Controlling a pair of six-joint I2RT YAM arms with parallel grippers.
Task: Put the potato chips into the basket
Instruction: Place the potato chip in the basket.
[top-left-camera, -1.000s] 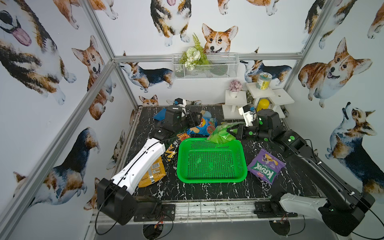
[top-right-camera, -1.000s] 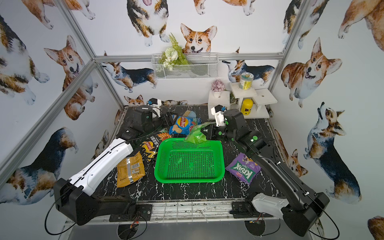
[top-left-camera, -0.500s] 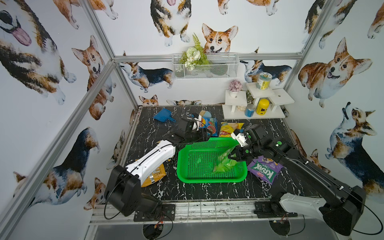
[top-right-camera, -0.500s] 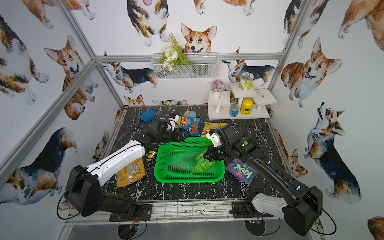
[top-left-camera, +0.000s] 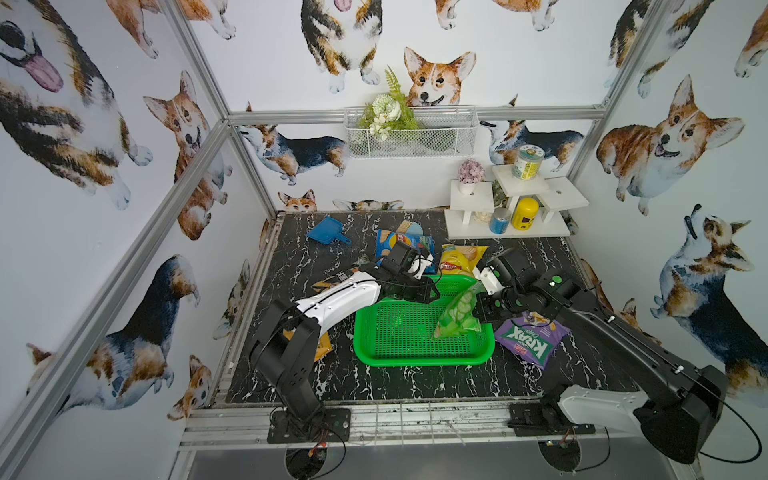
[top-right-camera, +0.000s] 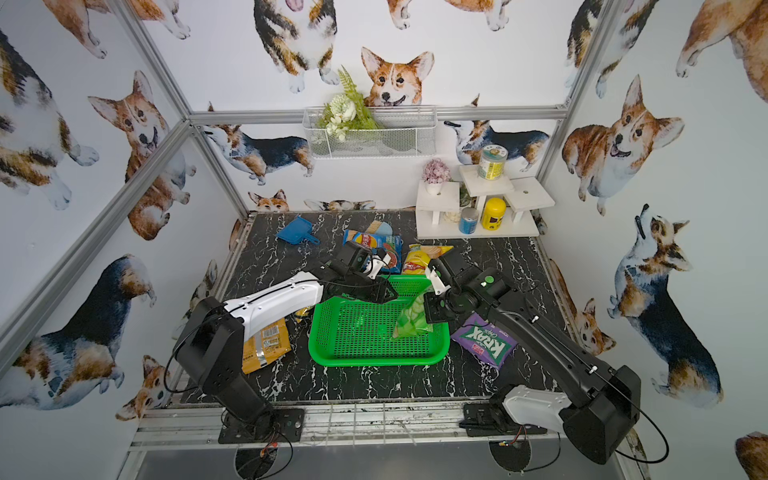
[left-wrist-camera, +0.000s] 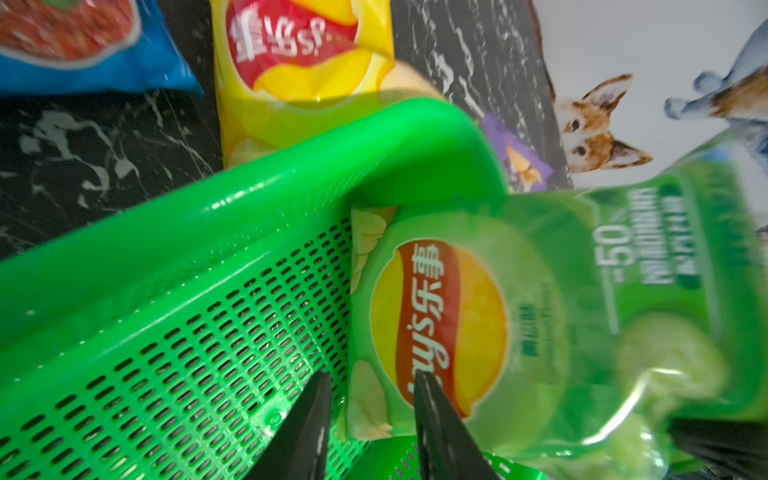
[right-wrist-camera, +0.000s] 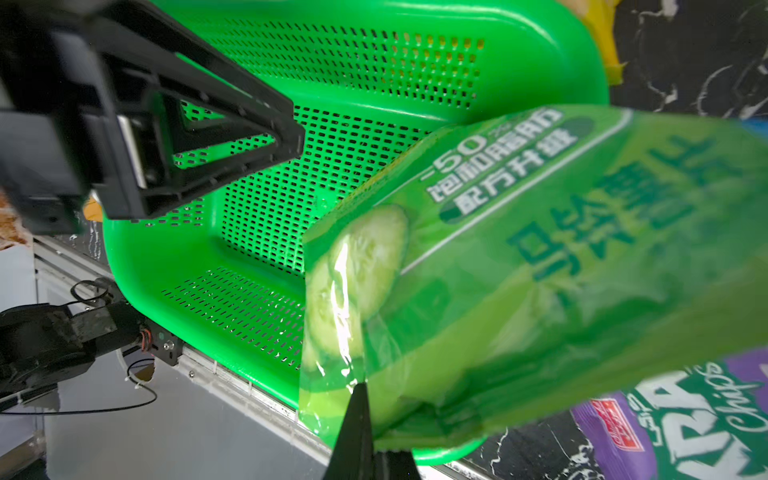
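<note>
Scene: two robot arms meet over a green basket (top-left-camera: 424, 360) on a black marbled table (top-left-camera: 374, 386).
Green bag (top-left-camera: 459, 313): hangs inside the basket at its right end, close to the right wall, in both top views.
Long axis: steeply slanted, with the upper end by the basket's far right corner and the lower end down toward the mesh floor. Whether it touches the floor cannot be told. The printed front faces the left arm.
Right gripper (right-wrist-camera: 365, 399): jaws closed on an edge of the green bag, beside the cucumber picture.
Left gripper (left-wrist-camera: 370, 395): jaws a narrow gap apart, hovering over the basket's far side, near the green bag.
Other bags: a purple bag (top-left-camera: 530, 338) lies flat on the table just right of the basket. A yellow bag (top-left-camera: 459, 259) and a blue bag (top-left-camera: 399, 243) lie behind it, and an orange bag (top-right-camera: 264, 343) lies under the left arm.
</note>
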